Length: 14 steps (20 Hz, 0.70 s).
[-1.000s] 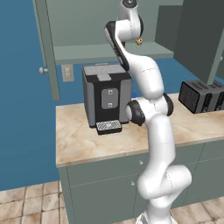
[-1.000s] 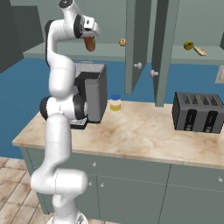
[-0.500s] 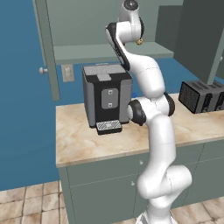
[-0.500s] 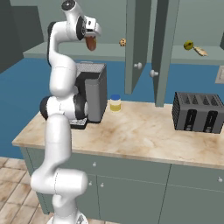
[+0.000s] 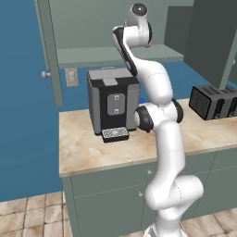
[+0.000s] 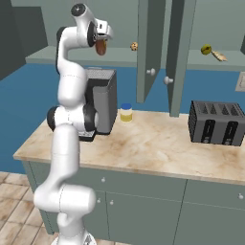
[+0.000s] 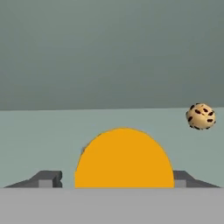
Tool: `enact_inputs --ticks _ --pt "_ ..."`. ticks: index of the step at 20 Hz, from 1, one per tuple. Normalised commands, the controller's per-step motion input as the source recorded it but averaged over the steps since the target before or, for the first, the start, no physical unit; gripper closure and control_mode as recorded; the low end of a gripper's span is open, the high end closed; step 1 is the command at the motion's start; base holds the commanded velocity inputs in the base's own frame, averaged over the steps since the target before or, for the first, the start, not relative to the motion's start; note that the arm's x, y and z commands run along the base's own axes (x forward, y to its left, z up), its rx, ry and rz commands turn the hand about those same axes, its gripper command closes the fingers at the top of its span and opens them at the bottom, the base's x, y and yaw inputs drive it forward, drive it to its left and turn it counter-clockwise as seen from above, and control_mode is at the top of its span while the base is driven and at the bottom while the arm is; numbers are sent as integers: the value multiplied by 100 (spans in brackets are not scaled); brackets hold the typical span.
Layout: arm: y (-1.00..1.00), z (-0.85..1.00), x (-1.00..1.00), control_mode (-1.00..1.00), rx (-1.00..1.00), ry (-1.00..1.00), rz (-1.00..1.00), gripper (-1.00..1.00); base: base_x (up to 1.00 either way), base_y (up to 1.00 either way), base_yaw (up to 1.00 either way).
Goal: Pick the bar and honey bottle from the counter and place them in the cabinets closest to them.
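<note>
The two-finger gripper (image 7: 118, 177) stands wide around the small amber-orange honey bottle (image 7: 124, 158), above the grey-green cabinet shelf (image 7: 52, 135), near a speckled tan ball (image 7: 200, 116).

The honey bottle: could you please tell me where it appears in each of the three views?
Left base view: honey bottle, hidden behind the wrist, top centre.
Right base view: upper left, above the coffee machine.
Hand view: bottom centre, large.
Shared landmark: the cabinet shelf.
</note>
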Motion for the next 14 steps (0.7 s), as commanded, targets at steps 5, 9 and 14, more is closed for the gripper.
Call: enact_inputs --ticks 5,9,14 --pt "2 0 45 -100 0 7 0 -100 0 0 0" --pt "2 0 20 -100 0 0 0 -100 0 0 0" --pt "1 0 -15 -100 -1 0 0 -100 0 0 0"
